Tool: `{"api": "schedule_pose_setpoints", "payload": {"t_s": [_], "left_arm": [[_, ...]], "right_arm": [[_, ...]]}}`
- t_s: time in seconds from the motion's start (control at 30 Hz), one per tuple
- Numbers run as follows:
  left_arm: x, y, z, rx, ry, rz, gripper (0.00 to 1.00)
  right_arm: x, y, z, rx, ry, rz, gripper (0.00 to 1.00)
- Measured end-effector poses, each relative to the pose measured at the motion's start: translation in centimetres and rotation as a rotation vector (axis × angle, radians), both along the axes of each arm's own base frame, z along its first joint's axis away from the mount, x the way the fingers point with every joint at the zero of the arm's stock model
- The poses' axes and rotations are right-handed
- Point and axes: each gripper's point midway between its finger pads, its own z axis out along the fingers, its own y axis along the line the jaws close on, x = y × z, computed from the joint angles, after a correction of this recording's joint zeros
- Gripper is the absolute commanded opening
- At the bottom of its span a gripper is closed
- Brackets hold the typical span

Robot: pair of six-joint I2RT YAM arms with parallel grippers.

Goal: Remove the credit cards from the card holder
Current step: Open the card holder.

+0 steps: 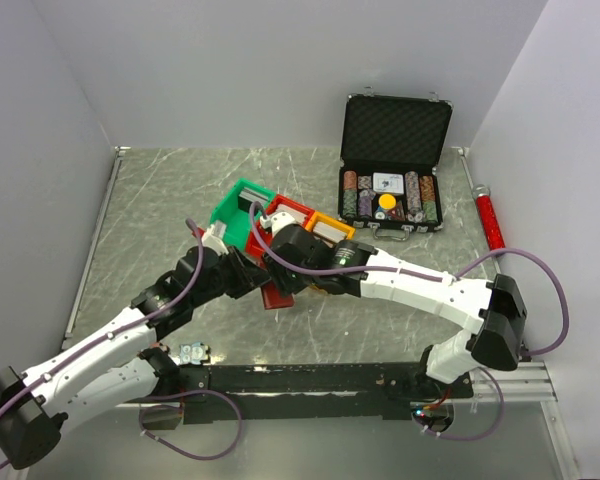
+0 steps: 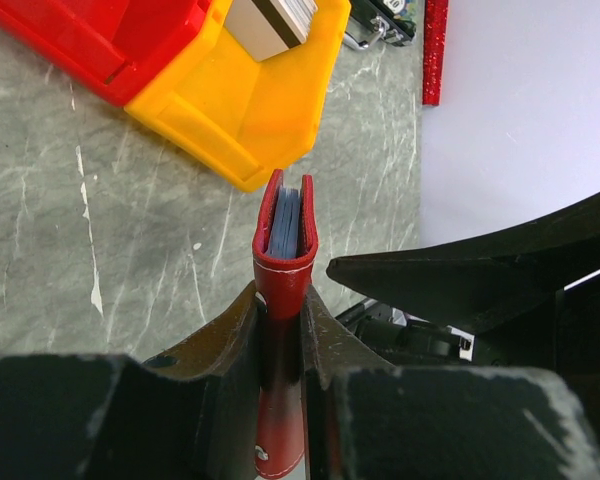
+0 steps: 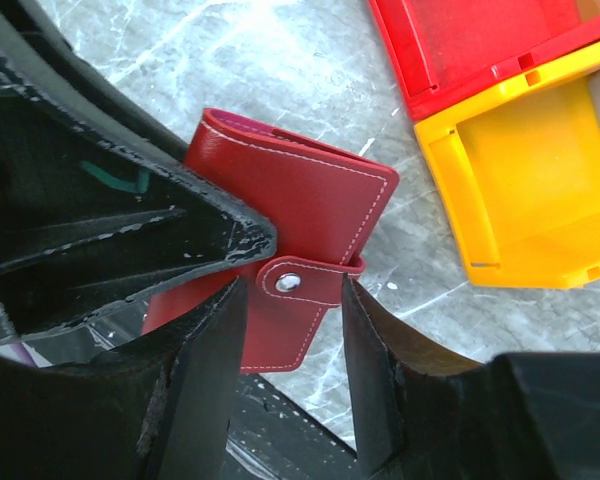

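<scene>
Over the middle of the table (image 1: 150, 200), a little in from its near edge, the left claw (image 2: 283, 310) is clenched on the card holder (image 2: 285, 268), pinching it edge-up by its lower half. It hangs clear of the marble top. The cards (image 2: 285, 220) sit inside, their blue-grey edges showing between the two red covers.

The right claw (image 3: 292, 300) comes in from the other side, released, with one finger on either side of the strap (image 3: 315, 278). The strap is fastened at its snap (image 3: 288, 283). A sliver of table shows between the holder and the right-hand finger, so nothing is gripped there yet.

Just beyond stand a yellow bin (image 3: 520, 200) and a red bin (image 3: 460, 50), with a green bin (image 1: 238, 205) beside them. An open chip case (image 1: 395, 160) lies at the far edge, towards the right corner.

The likely trouble is the snap. If it resists, a pull on the strap could drag the holder out of the left claw's narrow hold, or twist it. The strap is thin, so the fingers may close past it or on the cover instead. The two claws are crowded together and could knock each other. Once the holder opens, the glossy cards may slide out and scatter.
</scene>
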Motion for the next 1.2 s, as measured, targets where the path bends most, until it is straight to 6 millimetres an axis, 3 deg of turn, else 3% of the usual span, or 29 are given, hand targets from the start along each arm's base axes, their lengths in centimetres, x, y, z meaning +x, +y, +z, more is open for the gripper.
{"api": "schedule_pose_setpoints", "payload": {"t_s": [0.63,0.97,1.1,1.2], "left_arm": [[-0.2,0.2,0.1,-0.012,0.015,0.014,0.01],[-0.3,0.4,-0.3,-0.005,0.028,0.017,0.01],[-0.3,0.4,-0.3,-0.009,0.034,0.02,0.01],[-0.3,0.4,-0.4,-0.011,0.038,0.023,0.01]], "right_arm": [[0.4,0.3,-0.3,-0.036,-0.02,-0.014,0.36],[0.4,0.7,-0.9,-0.06,-0.024,-0.015,0.19],[0.6,0.6,-1.1,-0.068,-0.029,-0.022,0.01],[0.7,0.5,-1.1,-0.074,-0.035,-0.029,0.0]]}}
